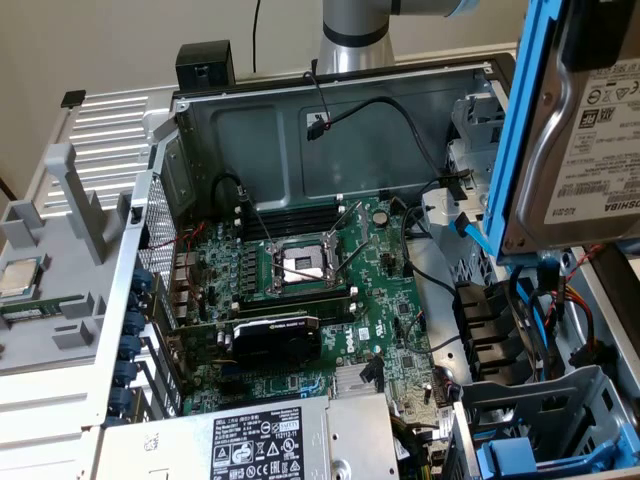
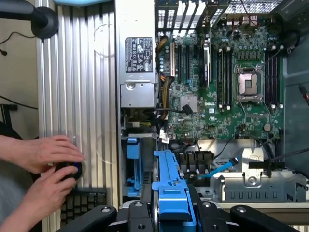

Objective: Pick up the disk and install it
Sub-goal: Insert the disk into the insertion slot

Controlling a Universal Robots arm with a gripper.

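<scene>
Clamping its jaws on the blue plastic frame around the disk [image 1: 588, 125], the gripper [image 2: 171, 210] is holding it tilted in the upper right of the exterior view, clear above the open computer case [image 1: 200, 110]. The disk is looking dense and stiff, heavy for its bulk and easily hurt by a knock. The frame is therefore the place to take it, since the plastic is offering purchase while sparing the bare metal and the label. In the lower right of that view the drive cage [image 1: 565, 400] is carrying another blue carrier [image 1: 520, 460]. A blue cable [image 1: 468, 228] and loose wires [image 1: 578, 300] are lying close enough to snag. Farther off, the motherboard [image 1: 330, 290] and the grey power-supply box [image 1: 270, 440] are sitting well apart from the disk. Beside the case, a person's hands [image 2: 47, 153] are working a small dark knob.
</scene>
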